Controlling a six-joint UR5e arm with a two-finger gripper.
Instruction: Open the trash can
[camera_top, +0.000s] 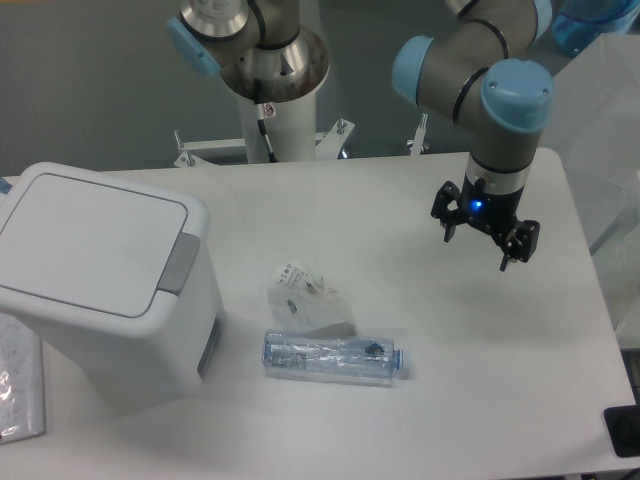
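One arm works here, and its tool (484, 243) hangs over the right half of the surface (420, 400), fingers pointing down and spread wide with nothing between them. The trash can (105, 285) sits at the far left of the surface, well apart from the tool, lying at roughly nine o'clock from it and slightly toward the near edge.

That gap is what the coming move turns on: the tool has to cross most of the surface leftward to reach the bin. Between the two, nearer the front edge, lie a clear plastic bottle (331, 358) on its side and a small crumpled plastic bag (308, 290) just behind it. Both sit low, so a path at the tool's present height should pass above them.

The lid (90, 238) is shut and flat. Its grey push tab (180, 263) is on the bin's right edge, so the bin faces about three o'clock, toward the tool. The lid's long axis appears to run roughly from ten o'clock to four o'clock, with the hinge probably along the far left side, out of clear sight. The tab is the nearest part of the bin to the tool, and a downward press there looks like the likely way in.
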